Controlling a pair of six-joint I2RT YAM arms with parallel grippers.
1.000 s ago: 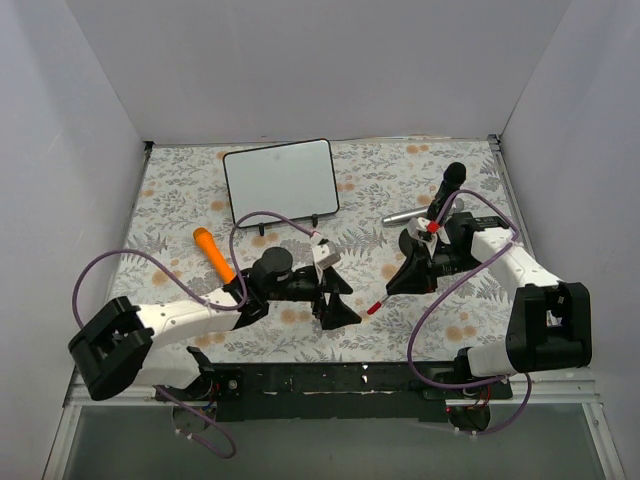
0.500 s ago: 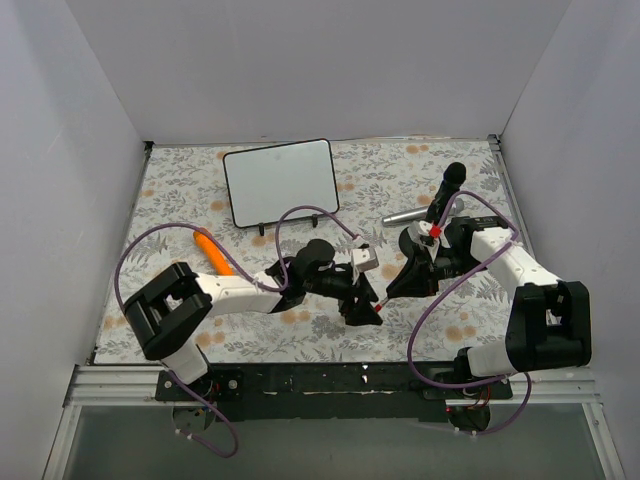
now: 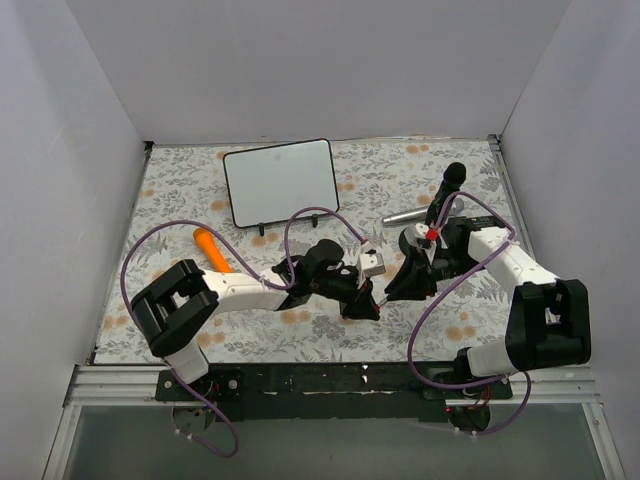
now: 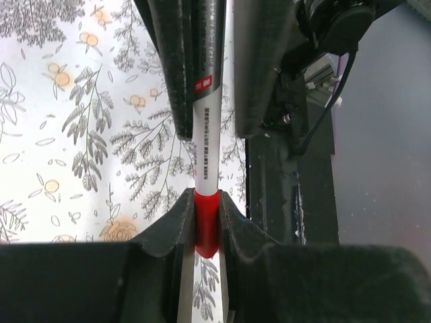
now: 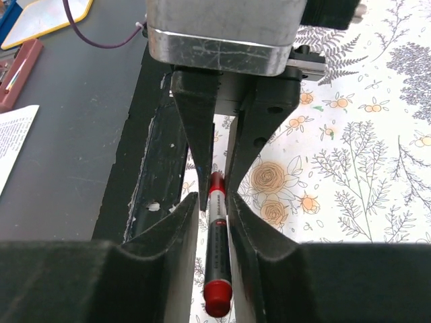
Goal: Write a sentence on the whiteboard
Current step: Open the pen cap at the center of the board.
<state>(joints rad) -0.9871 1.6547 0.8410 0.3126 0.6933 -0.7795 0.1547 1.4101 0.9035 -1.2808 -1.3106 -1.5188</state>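
The whiteboard [image 3: 278, 181] stands tilted on its stand at the back left, its face blank white with no sentence showing. A marker [image 3: 379, 296], red at both ends, hangs between the two grippers near the table's front middle. My left gripper [image 3: 368, 299] [image 4: 207, 196] is shut on one red end of the marker [image 4: 207, 225]. My right gripper [image 3: 397, 288] [image 5: 213, 200] straddles the marker's barrel [image 5: 217, 249], its jaws slightly parted with a thin gap on one side. The other red end [image 5: 217, 298] points back at the right wrist camera.
An orange pen-like object [image 3: 212, 251] lies behind the left arm. A black microphone-shaped object [image 3: 447, 187] and a silver cylinder [image 3: 404, 215] lie behind the right gripper. A wire stand [image 3: 291, 222] props the board. A black rail [image 3: 320, 379] runs along the near edge.
My left arm swung right to the marker and its wide-open jaws closed on the red end. My right gripper, shut on the marker before, has eased its jaws apart.
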